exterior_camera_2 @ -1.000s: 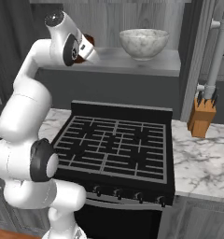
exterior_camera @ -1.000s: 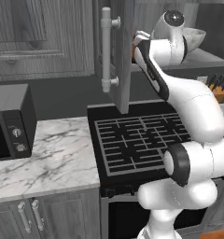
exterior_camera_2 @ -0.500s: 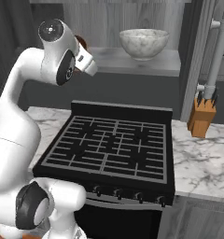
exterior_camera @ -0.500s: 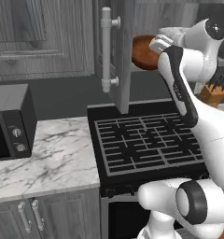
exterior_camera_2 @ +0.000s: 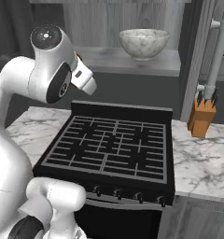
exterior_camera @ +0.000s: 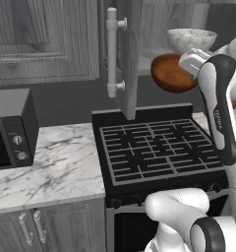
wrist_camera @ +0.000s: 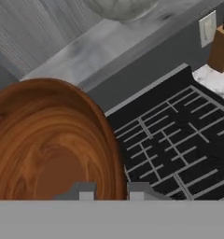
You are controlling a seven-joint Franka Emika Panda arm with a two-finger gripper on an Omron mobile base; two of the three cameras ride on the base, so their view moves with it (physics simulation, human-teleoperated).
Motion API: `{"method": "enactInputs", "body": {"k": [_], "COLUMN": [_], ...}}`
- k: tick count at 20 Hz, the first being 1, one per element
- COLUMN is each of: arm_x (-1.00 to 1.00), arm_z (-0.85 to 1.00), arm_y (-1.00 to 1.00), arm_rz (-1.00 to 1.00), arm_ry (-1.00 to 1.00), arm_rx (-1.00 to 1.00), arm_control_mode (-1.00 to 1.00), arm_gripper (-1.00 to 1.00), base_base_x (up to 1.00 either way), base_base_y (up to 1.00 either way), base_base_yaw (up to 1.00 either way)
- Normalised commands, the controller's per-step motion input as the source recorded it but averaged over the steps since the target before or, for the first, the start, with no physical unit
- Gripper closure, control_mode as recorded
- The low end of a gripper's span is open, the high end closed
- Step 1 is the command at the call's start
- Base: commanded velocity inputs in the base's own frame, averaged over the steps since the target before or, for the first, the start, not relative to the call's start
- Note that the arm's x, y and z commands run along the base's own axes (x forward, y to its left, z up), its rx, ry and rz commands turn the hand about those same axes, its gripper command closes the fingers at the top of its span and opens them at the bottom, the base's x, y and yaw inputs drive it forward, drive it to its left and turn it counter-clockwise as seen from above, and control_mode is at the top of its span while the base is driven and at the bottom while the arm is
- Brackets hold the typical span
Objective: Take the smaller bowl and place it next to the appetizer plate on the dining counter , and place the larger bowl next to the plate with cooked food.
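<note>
In the left base view, the smaller bowl [exterior_camera: 171, 73], reddish-brown and glossy, hangs in the air above the far right part of the black stove [exterior_camera: 157, 150], tilted on its side, just in front of the open cabinet shelf [exterior_camera: 152, 53]. The gripper [exterior_camera: 191, 63] sits against the bowl's right edge, jaws closed on its rim. The larger bowl [exterior_camera: 191, 39], grey-white and speckled, stands upright on that shelf, behind and above the wooden one. The open cabinet door [exterior_camera: 127, 54] with its long pale handle [exterior_camera: 112, 51] hangs left of the bowls. A microwave [exterior_camera: 12, 129] rests on the marble kitchen counter [exterior_camera: 56, 165] at the far left.

In the right base view, the larger bowl [exterior_camera_2: 143, 43] rests on the shelf [exterior_camera_2: 132, 60] above the stove [exterior_camera_2: 109, 151]. The arm's upper joint covers the held bowl. A wooden knife block [exterior_camera_2: 201, 116] stands on the marble counter [exterior_camera_2: 202, 158] right of the stove, below a door handle [exterior_camera_2: 218, 49].

In the hand view, the smaller bowl [wrist_camera: 53, 144] shows its grained wooden inside at the left, with the two finger tips [wrist_camera: 87, 192] close together at its lower rim, clamped on it. Beyond lie the stove grates [wrist_camera: 179, 140], the knife block [wrist_camera: 221, 49] and the underside of the larger bowl [wrist_camera: 121, 7] on the shelf [wrist_camera: 100, 46].
</note>
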Motion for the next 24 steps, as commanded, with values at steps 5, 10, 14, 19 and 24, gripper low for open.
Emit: {"method": "enactInputs", "body": {"k": [5,10,14,19,24], "arm_x": [-0.96,-0.19,0.00,0.00,0.00], "arm_z": [-0.29,-0.08,0.00,0.00,0.00], "arm_y": [0.00,0.00,0.00,0.00,0.00], "arm_rz": [0.01,0.01,0.00,0.00,0.00], "arm_ry": [0.22,0.05,0.00,0.00,0.00], "arm_rx": [-0.03,-0.01,0.00,0.00,0.00], "arm_control_mode": [-1.00,1.00,1.00,1.00,1.00], "arm_gripper": [1.00,1.00,1.00,1.00,1.00], "base_base_x": [0.00,-0.80,-1.00,-0.98,-0.64], "base_base_y": [0.00,0.00,-0.07,-0.74,-1.00], "base_base_yaw": [0.00,0.02,0.00,0.00,0.13]}}
